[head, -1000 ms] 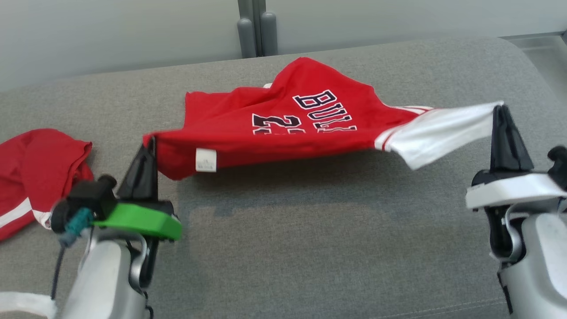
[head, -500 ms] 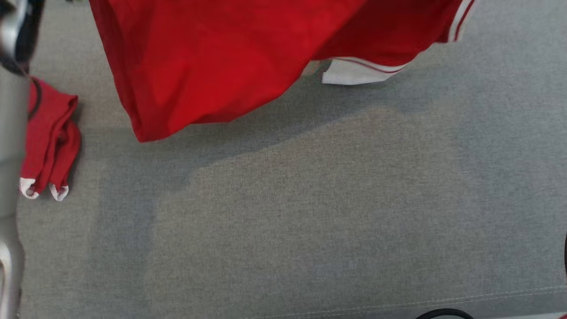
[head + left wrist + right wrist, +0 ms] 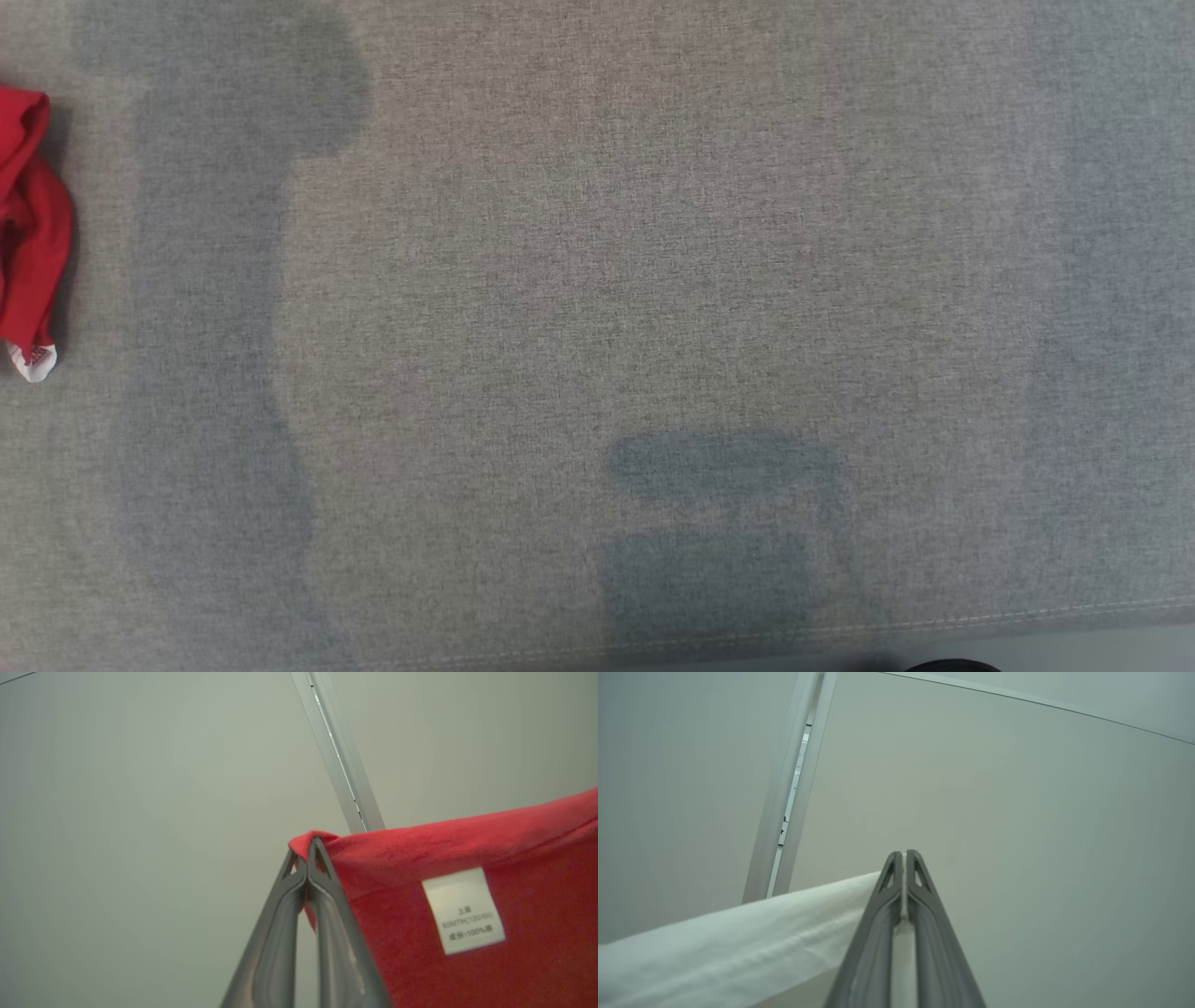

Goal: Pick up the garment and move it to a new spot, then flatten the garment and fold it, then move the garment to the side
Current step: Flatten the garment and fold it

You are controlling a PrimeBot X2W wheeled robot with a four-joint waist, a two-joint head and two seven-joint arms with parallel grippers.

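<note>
Garment [image 3: 467, 868] is hanging in the air between the two arms, in front of the pale wall [image 3: 140, 812] and off the grey cushion [image 3: 597, 280].

Risk, as judged: each grip is taking only a thin edge. If the arms are pulling apart too hard, a corner is liable to slip out and the shirt to drop in a heap. Slack lowering is risking creases, or overlap with the other red garment [image 3: 33, 224] lying toward the cushion's left side.

Left jaws: clenched, pinching the red hem corner beside the care label [image 3: 463, 910].

Right jaws: clenched, pinching the white sleeve [image 3: 738, 942] at its edge.
</note>
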